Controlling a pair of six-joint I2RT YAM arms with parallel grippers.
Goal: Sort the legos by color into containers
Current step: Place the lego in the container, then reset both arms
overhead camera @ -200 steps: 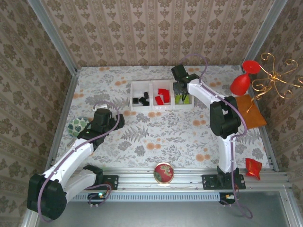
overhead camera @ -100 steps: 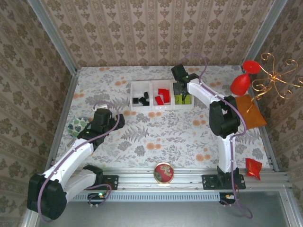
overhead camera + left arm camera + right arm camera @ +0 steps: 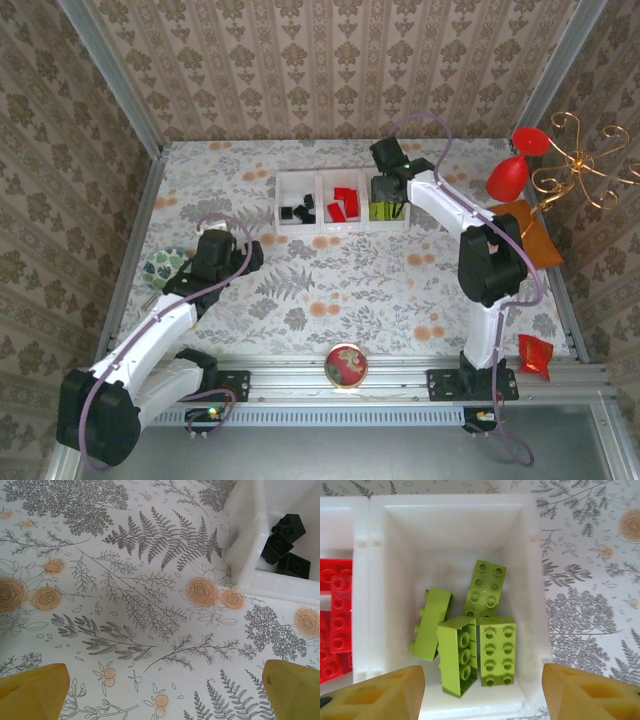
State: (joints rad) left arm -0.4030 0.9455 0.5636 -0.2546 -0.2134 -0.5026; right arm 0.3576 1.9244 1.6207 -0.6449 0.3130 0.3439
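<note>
The white three-compartment tray stands at the back of the table. Its left compartment holds black legos, the middle one red legos, the right one lime-green legos. My right gripper hovers over the right compartment, open and empty. In the right wrist view, several green bricks lie loose between and beyond the right gripper, with red bricks at the left edge. My left gripper is open over bare tablecloth. The left wrist view has the left gripper well short of the tray corner and black bricks.
A round red-patterned dish sits on the near rail. A red goblet, a gold wire ornament and an orange pad crowd the right side. A red packet lies near right, a green-patterned disc at left.
My right gripper has gone from shut to open over the green compartment, and its arm has swung slightly to the right. The left arm has not moved.
</note>
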